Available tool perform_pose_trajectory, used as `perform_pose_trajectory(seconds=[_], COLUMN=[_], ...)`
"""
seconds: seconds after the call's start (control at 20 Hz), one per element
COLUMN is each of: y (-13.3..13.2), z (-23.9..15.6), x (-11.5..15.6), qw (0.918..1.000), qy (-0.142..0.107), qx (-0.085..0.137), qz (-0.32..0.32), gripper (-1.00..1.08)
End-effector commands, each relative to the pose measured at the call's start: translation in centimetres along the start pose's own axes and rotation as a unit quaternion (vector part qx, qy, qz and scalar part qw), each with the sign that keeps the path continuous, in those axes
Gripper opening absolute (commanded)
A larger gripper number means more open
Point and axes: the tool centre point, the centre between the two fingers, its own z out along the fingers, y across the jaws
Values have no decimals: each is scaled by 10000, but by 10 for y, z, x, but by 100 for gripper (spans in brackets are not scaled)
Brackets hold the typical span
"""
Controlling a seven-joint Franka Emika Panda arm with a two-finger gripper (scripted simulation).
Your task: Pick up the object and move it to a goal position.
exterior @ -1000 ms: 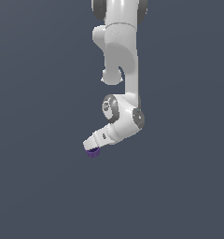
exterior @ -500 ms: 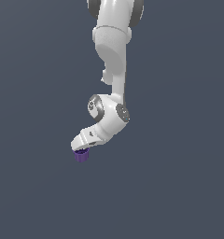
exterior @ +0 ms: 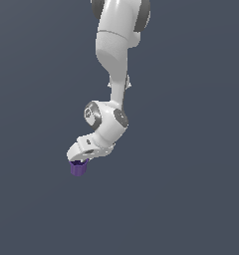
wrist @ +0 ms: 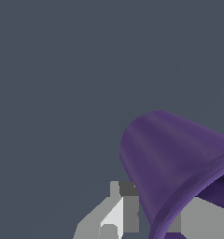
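Low and left of centre in the exterior view, the white gripper [exterior: 80, 160] has its jaws clenched on the dark-purple cup [exterior: 78, 169], which hangs just below it. The wrist view shows the cup's [wrist: 174, 161] flared wall beside a grey finger [wrist: 117, 214].

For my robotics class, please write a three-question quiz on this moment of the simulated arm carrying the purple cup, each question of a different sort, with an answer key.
1. True or false: the purple cup sits at the tip of the white claw.
2. Multiple choice: in the exterior view, the cup is A) at the upper right, B) below the arm, left of centre, C) resting on a red tray.
3. Fill in: the wrist view shows the cup's open ____.

Key: 1 true; 2 B; 3 rim.
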Motion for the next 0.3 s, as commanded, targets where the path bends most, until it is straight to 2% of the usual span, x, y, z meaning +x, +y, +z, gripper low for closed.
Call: perform_pose_trajectory(seconds=[0.0,0.25], y=[5,9], z=[2,3], x=[1,1], qw=[9999,9998], qy=[80,127], qx=[-48,-85], qz=[53,92], gripper=[-100,-100])
